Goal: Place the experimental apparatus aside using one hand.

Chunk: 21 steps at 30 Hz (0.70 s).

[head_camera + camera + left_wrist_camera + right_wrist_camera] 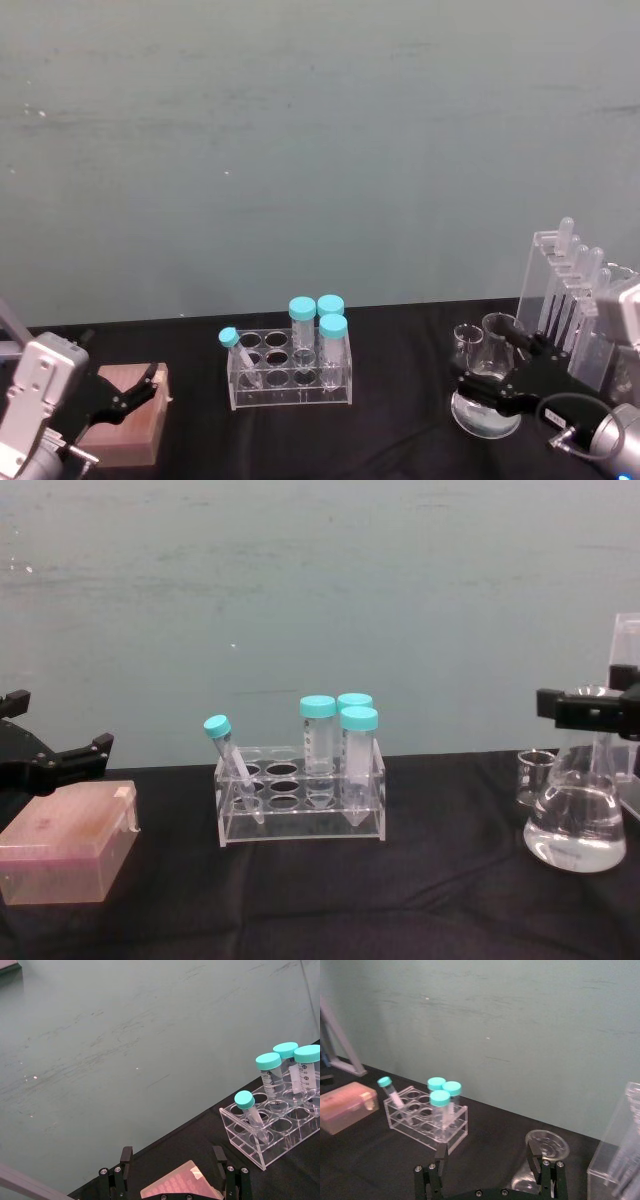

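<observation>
The conical flask point(487, 408) with clear liquid stands at the right of the black table, with the small beaker point(465, 346) just behind it and the acrylic pipette stand point(565, 300) to its right. My right gripper point(492, 362) is open at the height of the flask's neck. In the chest view the gripper point(588, 708) crosses the neck of the flask point(575, 825), beside the beaker point(535, 775). In the right wrist view the flask's mouth point(548, 1144) shows just past one finger point(534, 1152); I cannot tell if they touch. My left gripper point(140, 385) hangs open at the far left.
A clear rack point(290, 385) with several teal-capped tubes stands mid-table. A pink lidded box point(70, 855) lies at the left under the left gripper point(172, 1160). A green wall runs behind the table. Bare black cloth lies between the rack and the flask.
</observation>
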Each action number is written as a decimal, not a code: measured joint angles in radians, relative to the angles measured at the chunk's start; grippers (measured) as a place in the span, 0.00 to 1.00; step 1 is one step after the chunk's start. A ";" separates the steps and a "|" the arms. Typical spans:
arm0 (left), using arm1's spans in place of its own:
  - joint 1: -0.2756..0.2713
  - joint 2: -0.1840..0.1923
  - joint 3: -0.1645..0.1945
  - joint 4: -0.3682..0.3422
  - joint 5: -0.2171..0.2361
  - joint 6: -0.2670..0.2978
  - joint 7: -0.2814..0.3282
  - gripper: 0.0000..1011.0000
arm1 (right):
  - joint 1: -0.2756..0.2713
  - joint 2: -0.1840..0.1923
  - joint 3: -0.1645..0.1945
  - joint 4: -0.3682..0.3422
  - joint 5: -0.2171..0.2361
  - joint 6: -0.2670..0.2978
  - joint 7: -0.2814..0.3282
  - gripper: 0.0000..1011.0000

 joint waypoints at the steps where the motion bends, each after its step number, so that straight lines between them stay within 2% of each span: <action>1: 0.000 0.000 0.000 0.000 0.000 0.000 0.000 0.99 | 0.002 0.002 -0.003 0.002 0.002 -0.004 0.007 0.99; 11: 0.000 0.000 0.000 0.000 0.000 0.000 0.000 0.99 | 0.018 0.029 -0.047 0.013 0.041 -0.043 0.076 0.99; 21: 0.000 0.000 0.000 0.000 0.000 0.000 0.000 0.99 | 0.020 0.051 -0.076 0.009 0.064 -0.057 0.087 0.99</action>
